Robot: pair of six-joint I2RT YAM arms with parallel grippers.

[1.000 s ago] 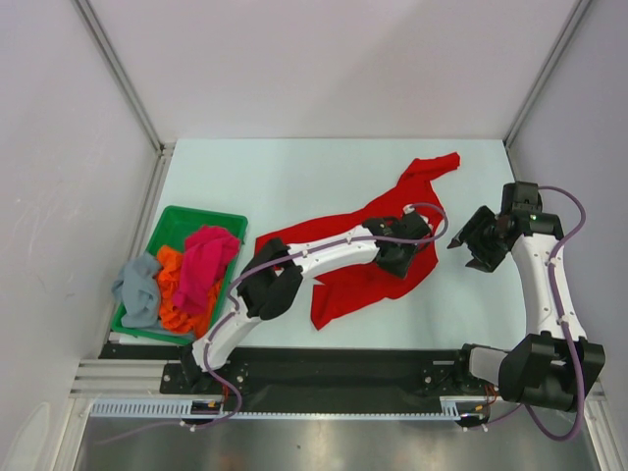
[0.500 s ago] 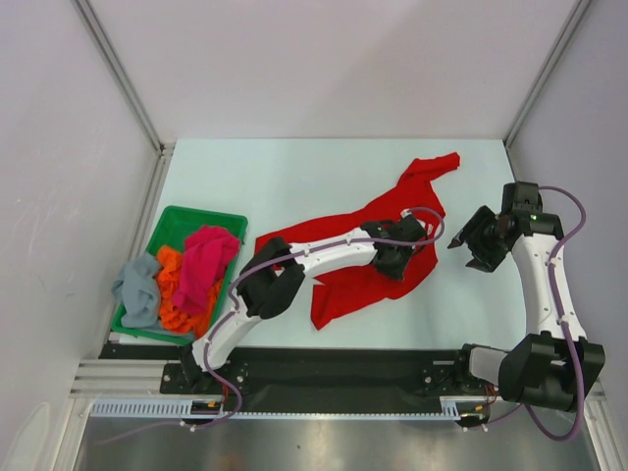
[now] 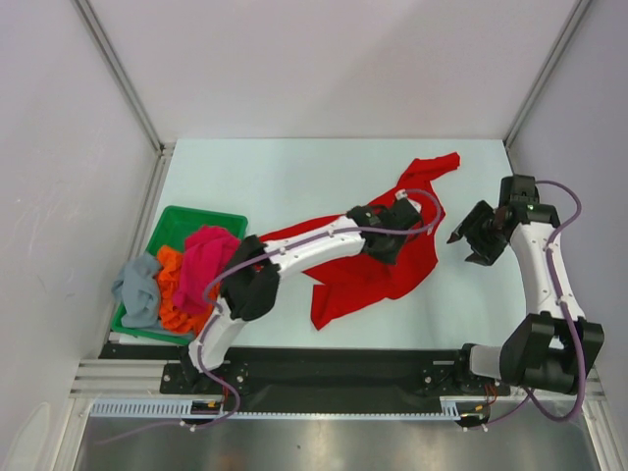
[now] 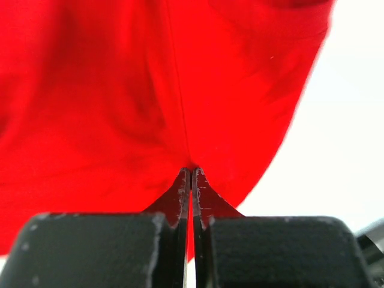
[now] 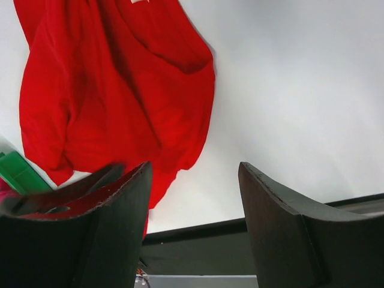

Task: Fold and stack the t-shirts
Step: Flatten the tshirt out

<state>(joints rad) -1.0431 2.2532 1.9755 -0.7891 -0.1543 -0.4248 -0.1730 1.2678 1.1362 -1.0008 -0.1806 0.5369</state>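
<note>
A bright red t-shirt (image 3: 378, 265) lies crumpled across the middle of the table, one end reaching the far right (image 3: 437, 165). My left gripper (image 3: 410, 217) is shut on a fold of the red t-shirt (image 4: 120, 108), with cloth pinched between its fingertips (image 4: 183, 180). My right gripper (image 3: 461, 247) is open and empty, just right of the shirt, which also shows in the right wrist view (image 5: 114, 102). Magenta-pink (image 3: 204, 260), orange (image 3: 175, 294) and grey-blue (image 3: 137, 289) t-shirts lie piled in the tray.
A green plastic tray (image 3: 175, 228) stands at the left edge of the table. White walls with metal posts enclose the back and sides. A black strip runs along the table's near edge (image 5: 252, 228).
My left gripper has moved toward the far side with the red shirt's fold, pulling the cloth that way. My right gripper has shifted slightly farther back.
</note>
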